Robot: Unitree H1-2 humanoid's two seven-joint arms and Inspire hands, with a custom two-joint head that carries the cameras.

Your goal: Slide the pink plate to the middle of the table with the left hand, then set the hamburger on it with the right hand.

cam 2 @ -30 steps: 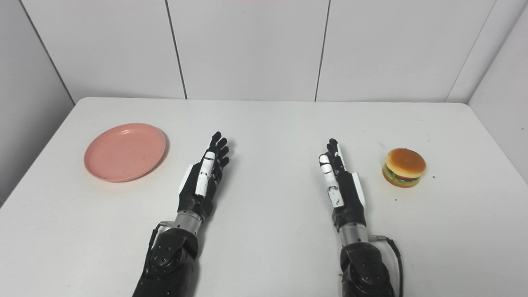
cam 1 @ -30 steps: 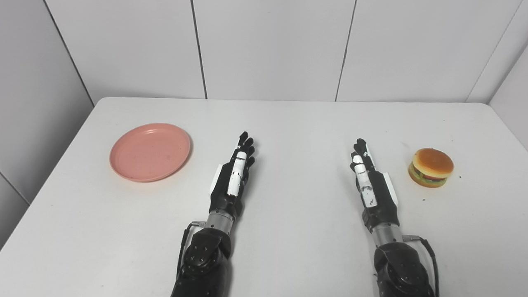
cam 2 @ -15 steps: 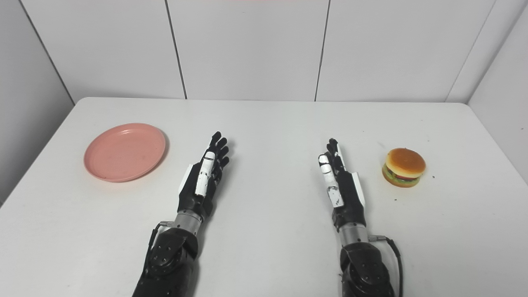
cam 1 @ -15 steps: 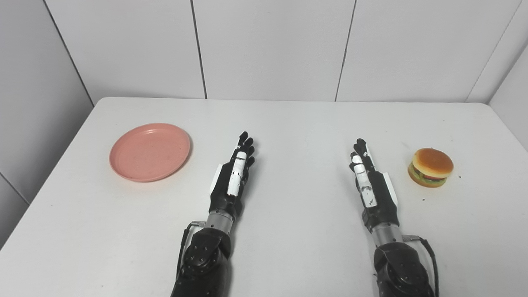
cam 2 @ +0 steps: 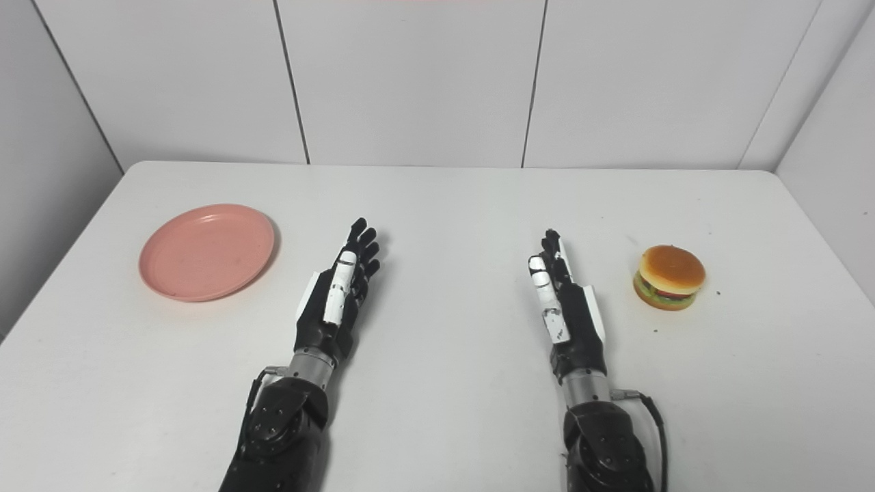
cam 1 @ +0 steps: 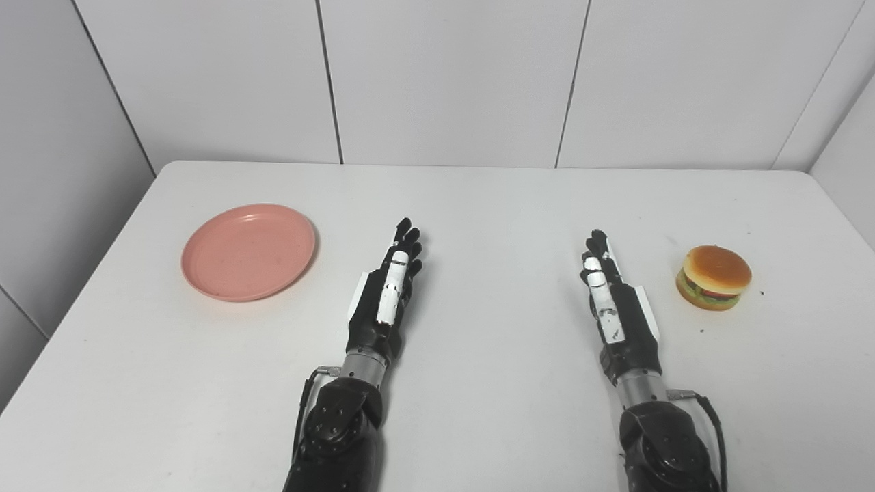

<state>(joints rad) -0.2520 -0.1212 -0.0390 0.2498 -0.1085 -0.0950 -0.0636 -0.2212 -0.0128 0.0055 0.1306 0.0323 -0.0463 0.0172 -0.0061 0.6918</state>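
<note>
A: Where are the task's things? I see the pink plate [cam 1: 249, 251] on the left part of the counter [cam 1: 492, 205], and the hamburger [cam 1: 714, 278] on the right part, both well apart from the middle.

B: Yes. The left hand [cam 1: 385, 294] lies between the plate and the middle, with fingers stretched out and holding nothing. The right hand [cam 1: 615, 307] is near the hamburger, also released and grasping nothing. No step looks begun.

A: What can go wrong?

B: I think the plate is light and shallow. If the fingers press on its rim, it may tip or turn instead of sliding. Also, if it stops off the middle, the right hand must reach farther. The hamburger is round, so a push from the side may roll it toward the right edge.

A: Do the two views differ?

B: Little. The right eye view shows more counter beyond the hamburger; the left eye view shows more of the left wall beside the plate.
</note>
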